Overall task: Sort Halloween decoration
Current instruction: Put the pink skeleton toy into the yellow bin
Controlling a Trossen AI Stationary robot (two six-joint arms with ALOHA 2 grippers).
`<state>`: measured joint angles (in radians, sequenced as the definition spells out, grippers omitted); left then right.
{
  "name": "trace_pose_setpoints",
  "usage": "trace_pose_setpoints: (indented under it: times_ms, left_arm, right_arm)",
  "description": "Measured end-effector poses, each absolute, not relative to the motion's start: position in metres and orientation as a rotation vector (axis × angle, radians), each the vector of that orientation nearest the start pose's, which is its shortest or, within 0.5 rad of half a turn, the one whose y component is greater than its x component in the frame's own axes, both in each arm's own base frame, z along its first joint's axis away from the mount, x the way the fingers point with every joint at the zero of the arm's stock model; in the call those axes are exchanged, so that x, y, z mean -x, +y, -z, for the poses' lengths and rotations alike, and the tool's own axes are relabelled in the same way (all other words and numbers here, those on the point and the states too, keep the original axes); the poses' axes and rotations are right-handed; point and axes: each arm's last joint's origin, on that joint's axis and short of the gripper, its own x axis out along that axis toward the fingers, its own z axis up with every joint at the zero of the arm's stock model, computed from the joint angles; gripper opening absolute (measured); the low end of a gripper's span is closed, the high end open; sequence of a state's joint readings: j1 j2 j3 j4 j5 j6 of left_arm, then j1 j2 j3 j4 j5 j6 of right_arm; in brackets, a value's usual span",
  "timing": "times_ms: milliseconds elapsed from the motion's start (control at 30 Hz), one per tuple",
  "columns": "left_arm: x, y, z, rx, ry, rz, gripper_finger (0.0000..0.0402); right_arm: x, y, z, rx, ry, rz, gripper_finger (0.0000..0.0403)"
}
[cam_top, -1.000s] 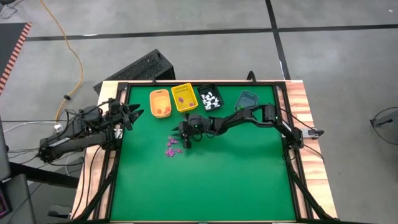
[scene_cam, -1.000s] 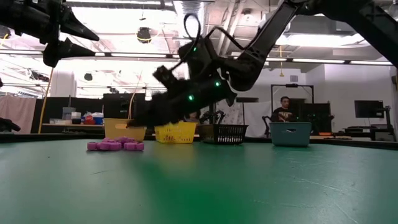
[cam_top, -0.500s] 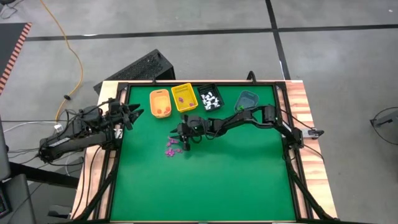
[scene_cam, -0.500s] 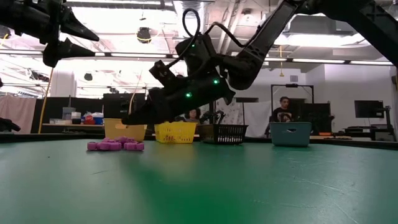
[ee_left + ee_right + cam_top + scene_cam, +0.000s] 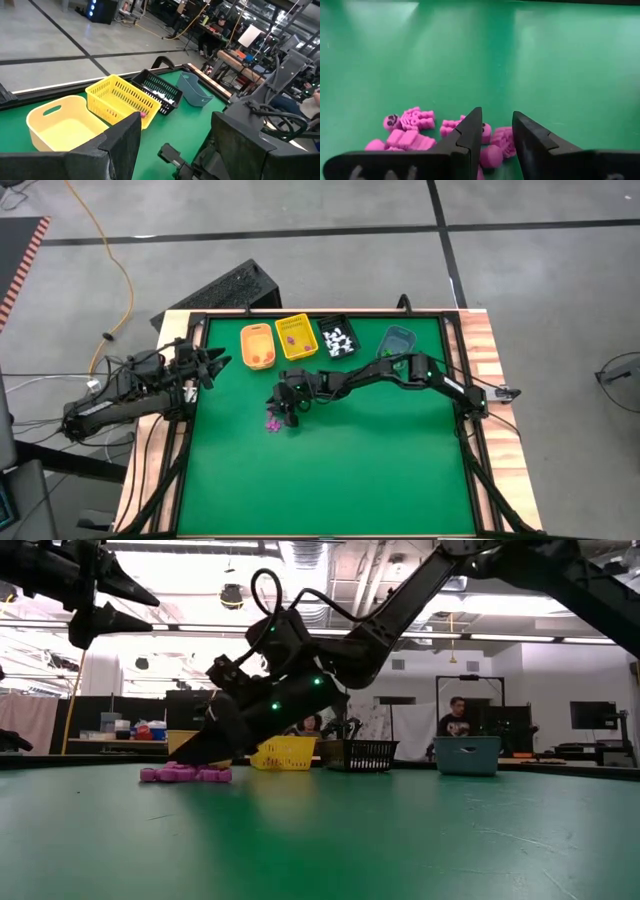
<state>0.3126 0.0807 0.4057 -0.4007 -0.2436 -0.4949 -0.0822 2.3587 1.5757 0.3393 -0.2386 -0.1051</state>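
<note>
Purple trinkets point(image 5: 415, 131): small heap on the green mat point(image 5: 350, 470), left of its middle, well apart from the near edge; skull-and-bones shapes, some touching or overlapping.
Handling, as judged: hard moulded plastic, stiff, very light, smooth; likely to skid or flick away under a glancing finger; not fragile.
Where to take hold, as judged: across the narrow body of a single piece at the heap's edge, one finger either side, tips down at the mat; a loose outlier easier than the tangled core.
Right gripper point(image 5: 496, 131): low over the heap, fingers parted by a narrow gap with a purple piece between the tips; nothing clamped yet, as far as visible.
Left gripper point(image 5: 212, 364): parked over the mat's left edge, raised, fingers spread wide, empty.
Bins along the far edge: orange bin point(image 5: 258, 346) holding orange pieces, yellow bin point(image 5: 295, 337) holding purple ones, black bin point(image 5: 338, 337) holding white ones, teal bin point(image 5: 397, 338), contents not discernible.
Likely target: yellow bin.
Risk, as judged: two pieces lifted together, or one squeezed out sideways.
</note>
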Motion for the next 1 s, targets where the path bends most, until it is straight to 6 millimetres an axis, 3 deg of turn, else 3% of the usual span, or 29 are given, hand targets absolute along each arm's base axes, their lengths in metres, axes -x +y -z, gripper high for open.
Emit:
trace_pose_setpoints:
  times_ms: [333,767,1000]
  left_arm:
    - [-0.060,0.027,-0.252,0.482,-0.058,-0.564,0.0231]
    - [-0.060,0.027,-0.252,0.483,-0.051,-0.565,0.0231]
    - [-0.060,0.027,-0.251,0.484,-0.049,-0.565,0.0231]
  right_arm:
    - [-0.505,-0.052,-0.117,-0.005,0.479,-0.069,0.0116]
    - [-0.504,-0.059,-0.116,-0.050,0.480,-0.063,0.0016]
    - [-0.502,-0.058,-0.131,-0.049,0.470,-0.067,0.0016]
